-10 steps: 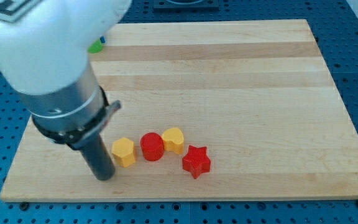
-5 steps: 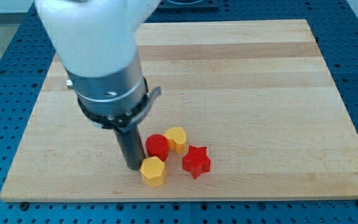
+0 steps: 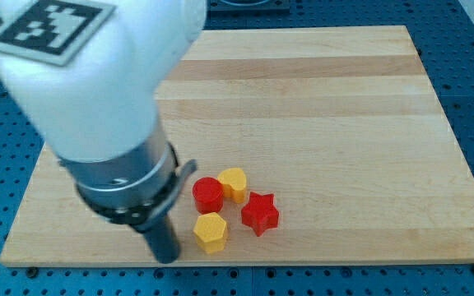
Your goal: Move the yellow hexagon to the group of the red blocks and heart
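The yellow hexagon (image 3: 211,232) lies near the board's bottom edge, just below the red cylinder (image 3: 207,194) and left of the red star (image 3: 259,213). The yellow heart (image 3: 234,183) sits right of the red cylinder, touching it. My tip (image 3: 166,256) rests on the board just left of the yellow hexagon, a small gap apart from it. The arm's white body and grey collar cover the view's left.
The wooden board (image 3: 319,123) fills the view on a blue perforated table. Its bottom edge runs just below my tip and the hexagon. The arm hides the board's upper left part.
My tip pushed the yellow hexagon rightward and down under the red cylinder, then drew back to the left and toward the view's bottom. The red blocks and heart barely moved.
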You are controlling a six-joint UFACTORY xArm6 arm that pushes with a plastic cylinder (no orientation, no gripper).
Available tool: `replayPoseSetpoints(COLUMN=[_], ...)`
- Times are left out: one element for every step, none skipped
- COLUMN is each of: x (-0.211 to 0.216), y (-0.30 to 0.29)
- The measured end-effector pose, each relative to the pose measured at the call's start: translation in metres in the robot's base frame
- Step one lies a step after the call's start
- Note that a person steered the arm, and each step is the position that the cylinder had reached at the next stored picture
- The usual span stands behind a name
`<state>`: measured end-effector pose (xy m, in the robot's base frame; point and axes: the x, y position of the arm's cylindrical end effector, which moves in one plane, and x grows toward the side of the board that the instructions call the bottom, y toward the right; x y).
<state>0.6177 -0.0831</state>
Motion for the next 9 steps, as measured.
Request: replayPoseSetpoints(x=[0.000,0.000,0.001,0.001,0.001,-0.001,-0.006,-0.011,-0.014], y=[0.044,0.048,0.046,0.041,0.038,0.038,0.038,0.038,0.040])
